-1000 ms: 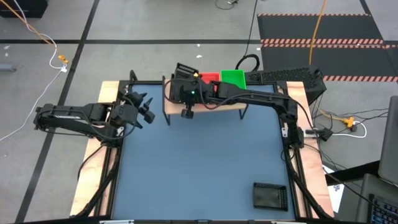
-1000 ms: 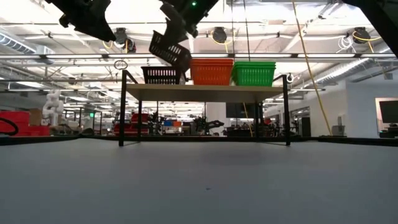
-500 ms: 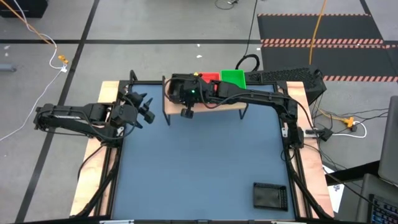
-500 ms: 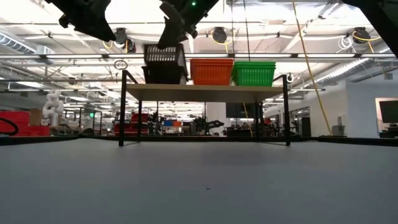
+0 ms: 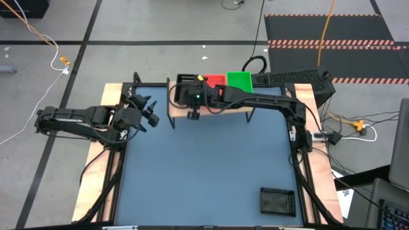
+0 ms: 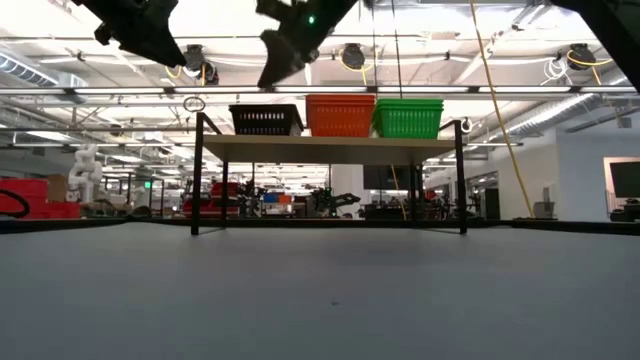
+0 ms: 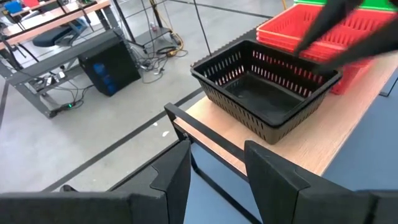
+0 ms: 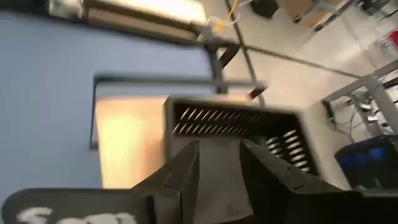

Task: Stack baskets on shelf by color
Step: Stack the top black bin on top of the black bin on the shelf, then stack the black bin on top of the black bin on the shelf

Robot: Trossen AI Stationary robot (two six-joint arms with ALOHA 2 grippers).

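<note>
The shelf [image 6: 330, 148] stands at the table's far edge. On it, from left to right, sit a black basket stack [image 6: 265, 119], red baskets [image 6: 340, 114] and green baskets [image 6: 408, 117], each on its flat bottom. My right gripper [image 6: 283, 55] hovers open just above the black stack [image 8: 249, 124], clear of it. My left gripper [image 7: 217, 171] waits open at the table's left edge [image 5: 148, 114], left of the shelf, with nothing between its fingers. It faces the black basket [image 7: 267, 93].
One more black basket [image 5: 277, 200] lies on the blue-grey tabletop near the front right corner. My right arm [image 5: 268, 102] reaches across the shelf from the right. The table's middle [image 5: 204, 166] is bare.
My right gripper has let go of the black basket. A second ago the basket hung tilted from the gripper above the shelf's left end. It then levelled out and has dropped into the black basket below. The gripper stays above it.
</note>
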